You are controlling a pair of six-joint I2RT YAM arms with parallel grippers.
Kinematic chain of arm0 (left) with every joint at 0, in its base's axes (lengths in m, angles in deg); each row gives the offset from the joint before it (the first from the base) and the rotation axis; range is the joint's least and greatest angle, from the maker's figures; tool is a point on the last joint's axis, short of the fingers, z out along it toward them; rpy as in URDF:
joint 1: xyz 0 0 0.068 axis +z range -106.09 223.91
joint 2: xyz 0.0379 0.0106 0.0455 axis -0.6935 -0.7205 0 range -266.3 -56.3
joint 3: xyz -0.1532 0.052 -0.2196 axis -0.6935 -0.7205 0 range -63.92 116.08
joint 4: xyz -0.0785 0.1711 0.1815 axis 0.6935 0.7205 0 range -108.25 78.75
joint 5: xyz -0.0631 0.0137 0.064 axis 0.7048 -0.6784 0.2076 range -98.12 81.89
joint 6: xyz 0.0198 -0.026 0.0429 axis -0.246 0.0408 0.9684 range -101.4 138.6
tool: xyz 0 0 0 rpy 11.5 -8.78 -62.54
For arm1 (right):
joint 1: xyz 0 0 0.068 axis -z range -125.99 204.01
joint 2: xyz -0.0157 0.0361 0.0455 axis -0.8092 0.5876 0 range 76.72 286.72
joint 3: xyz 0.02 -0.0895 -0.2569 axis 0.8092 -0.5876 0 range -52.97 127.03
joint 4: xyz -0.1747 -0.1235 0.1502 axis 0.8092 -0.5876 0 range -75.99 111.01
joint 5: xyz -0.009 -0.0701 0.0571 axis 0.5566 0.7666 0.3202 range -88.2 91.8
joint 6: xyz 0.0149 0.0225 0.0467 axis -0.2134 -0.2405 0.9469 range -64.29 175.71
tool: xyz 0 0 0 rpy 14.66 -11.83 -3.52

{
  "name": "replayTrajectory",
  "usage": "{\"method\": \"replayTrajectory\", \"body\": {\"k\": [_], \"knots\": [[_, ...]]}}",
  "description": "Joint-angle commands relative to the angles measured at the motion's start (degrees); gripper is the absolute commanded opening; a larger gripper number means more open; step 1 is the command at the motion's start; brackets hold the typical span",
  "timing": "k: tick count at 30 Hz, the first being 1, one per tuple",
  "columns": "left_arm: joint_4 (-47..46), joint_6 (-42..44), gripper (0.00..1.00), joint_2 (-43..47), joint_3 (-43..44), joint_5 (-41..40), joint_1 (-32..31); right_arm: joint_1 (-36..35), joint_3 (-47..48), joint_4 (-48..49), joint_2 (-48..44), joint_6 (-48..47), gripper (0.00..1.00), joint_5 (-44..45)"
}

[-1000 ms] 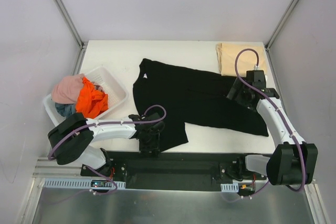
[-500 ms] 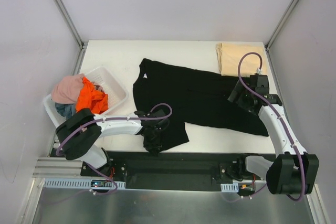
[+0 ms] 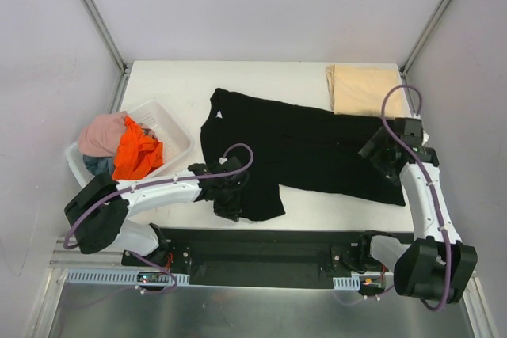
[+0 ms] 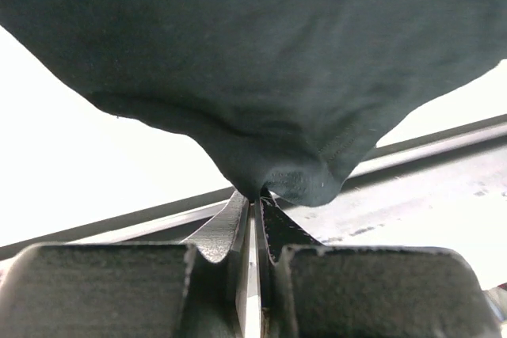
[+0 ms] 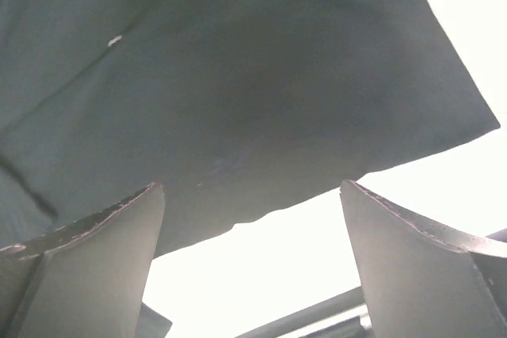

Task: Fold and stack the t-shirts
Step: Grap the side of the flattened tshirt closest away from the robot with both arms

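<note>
We have the left gripper (image 4: 253, 202) pinched shut on a near-edge fold of the black t-shirt (image 3: 301, 148), which lies spread across the table (image 3: 174, 85) with its long axis running left to right. The right gripper (image 5: 252, 189) hovers, jaws wide apart, over the shirt's right end — so each arm is nearest its own end, and the folded tan t-shirt (image 3: 363, 89) lies just beyond, at the far right corner.

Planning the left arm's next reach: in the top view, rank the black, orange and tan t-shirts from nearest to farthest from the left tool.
1. black t-shirt, its near edge pinched in the left tool.
2. orange t-shirt, in the basket on the left.
3. tan t-shirt, at the far right corner.
</note>
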Motion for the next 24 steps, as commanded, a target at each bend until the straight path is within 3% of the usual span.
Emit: {"method": "replayTrajectory", "body": {"k": [1, 4, 10, 11, 16, 24], "knots": [[-0.4, 4.26, 0.0, 4.77, 3.13, -2.82, 0.71, 12.5, -1.2, -5.8, -3.54, 5.51, 0.97, -1.46], [0.57, 6.99, 0.0, 4.16, 5.68, -3.08, 1.59, 24.37, -4.2, -5.89, -5.92, 5.36, 0.97, -4.99], [0.84, 10.24, 0.0, 4.42, 7.7, -1.59, 5.37, 37.67, -7.55, -4.48, -2.68, 2.19, 0.98, -6.57], [0.92, 11.03, 0.0, 4.94, 8.23, -1.33, 5.72, 38.48, -7.55, -3.87, -1.97, 2.97, 0.99, -6.66], [0.75, 12.26, 0.0, 5.91, 9.28, -0.27, 8.09, 39.37, -10.89, 4.12, 1.97, 6.93, 0.84, -6.05], [0.83, 12.44, 0.0, 6.35, 10.52, 1.13, 9.15, 39.37, -11.59, 8.0, 10.68, 6.93, 0.66, -2.97]]}}
